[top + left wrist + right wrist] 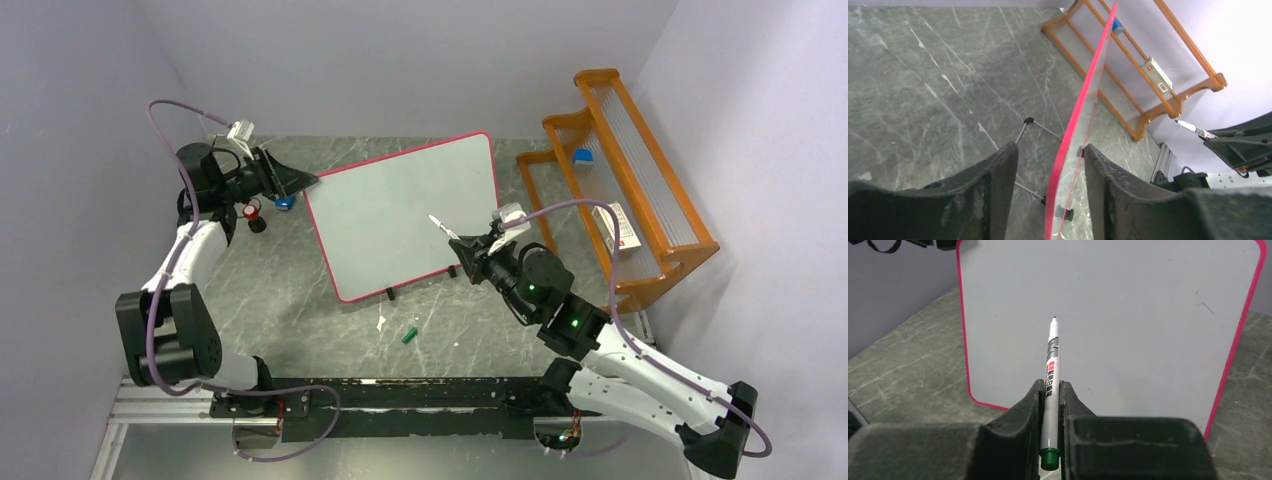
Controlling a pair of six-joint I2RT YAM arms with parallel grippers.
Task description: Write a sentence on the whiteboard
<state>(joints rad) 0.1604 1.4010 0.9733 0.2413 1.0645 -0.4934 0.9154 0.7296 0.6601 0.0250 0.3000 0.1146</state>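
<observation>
Left wrist: whiteboard (1075,120) edge stands within left gripper (1049,150).

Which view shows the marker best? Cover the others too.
Right wrist: the marker runs up mid-frame, clamped in the right gripper, tip toward the whiteboard. Top external shows it as a small white sliver; left wrist shows it small at the right edge.

Bright, even, diffuse light from overhead. Whiteboard (400,215) reads flat pale grey. Faint soft shadows fall on the counter (270,290) under the arms. Left wrist view: wall (1243,40) washed out, near foreground dark and soft. Right wrist view: marker (1052,365) sharp, foreground blurred.
</observation>
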